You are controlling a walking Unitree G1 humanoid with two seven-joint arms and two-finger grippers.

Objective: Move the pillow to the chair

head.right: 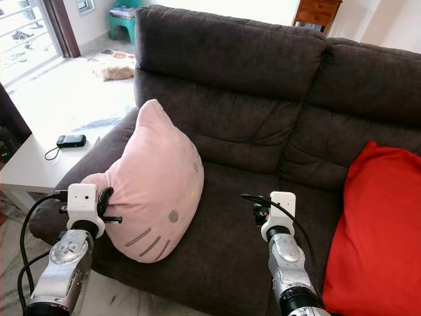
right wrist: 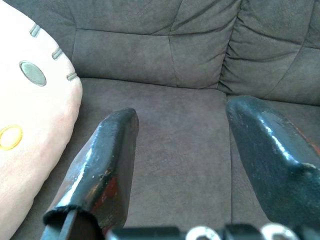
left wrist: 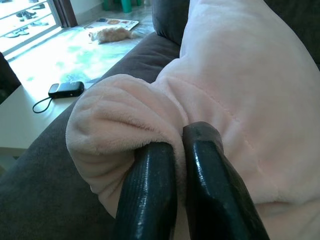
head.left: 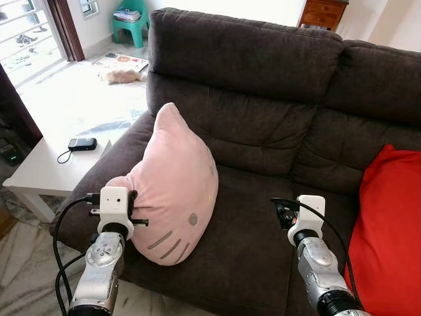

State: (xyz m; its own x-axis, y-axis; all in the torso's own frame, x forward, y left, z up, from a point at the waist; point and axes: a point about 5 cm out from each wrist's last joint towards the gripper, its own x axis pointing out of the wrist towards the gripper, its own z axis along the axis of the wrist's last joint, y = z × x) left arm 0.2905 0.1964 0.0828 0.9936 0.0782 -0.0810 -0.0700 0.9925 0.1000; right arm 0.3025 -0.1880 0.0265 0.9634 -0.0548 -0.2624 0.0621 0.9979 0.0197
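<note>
While the left gripper (left wrist: 182,150) has its fingers pinched tight on a fold of the pink pillow (head.left: 174,184) at the sofa (head.left: 263,85) arm, the right gripper (right wrist: 182,145) hovers spread and empty over the seat, lift and carry to the chair not yet done.

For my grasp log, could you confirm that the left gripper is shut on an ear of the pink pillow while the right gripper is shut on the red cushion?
Not quite. The left gripper is indeed shut on an ear of the pink pillow, but the right gripper holds nothing: in the right wrist view its fingers stand open above the bare sofa seat, apart from the red cushion.
</note>
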